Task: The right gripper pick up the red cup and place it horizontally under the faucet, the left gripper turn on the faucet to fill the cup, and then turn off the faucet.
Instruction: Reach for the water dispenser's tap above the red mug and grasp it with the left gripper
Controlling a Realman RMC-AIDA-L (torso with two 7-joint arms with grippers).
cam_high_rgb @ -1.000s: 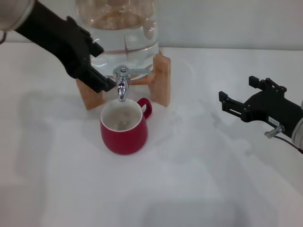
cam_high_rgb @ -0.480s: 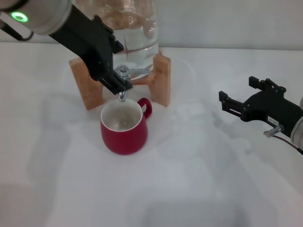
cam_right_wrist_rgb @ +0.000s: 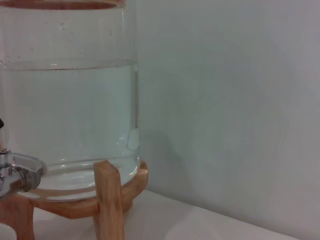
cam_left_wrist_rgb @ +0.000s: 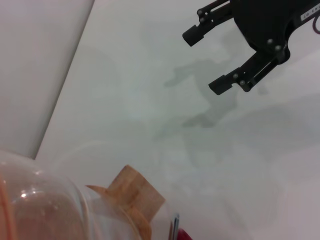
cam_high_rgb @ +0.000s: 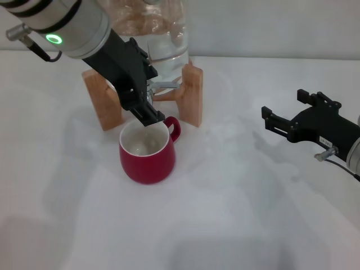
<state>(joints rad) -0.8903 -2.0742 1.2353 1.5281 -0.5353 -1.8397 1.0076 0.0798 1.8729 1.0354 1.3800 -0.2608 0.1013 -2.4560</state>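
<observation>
At the left of the white bench (cam_high_rgb: 67, 225), the left pincer (cam_high_rgb: 147, 115) reaches down in front of the clear water jar (cam_high_rgb: 163, 39) on its wooden stand (cam_high_rgb: 191, 98), its black tip right at the faucet (cam_high_rgb: 160, 85), most of which it hides; whether its fingers are parted or closed cannot be told from here. Directly beneath that tip stands the red cup (cam_high_rgb: 147, 151), upright on the bench with its cream inside facing up and its small loop handle turned toward the stand, so it appears well placed to catch water. Glazed ceramic like this is likely stiff, slippery and breakable, and it will grow heavier as it fills; the rim or the body wall seems a surer hold than the little handle. The faucet's flat lever looks rigid and smooth, best pushed near its free end. Far to the right, well apart from the cup, the right pincer (cam_high_rgb: 287, 112) is down at bench level with its fingers spread and nothing between them.
</observation>
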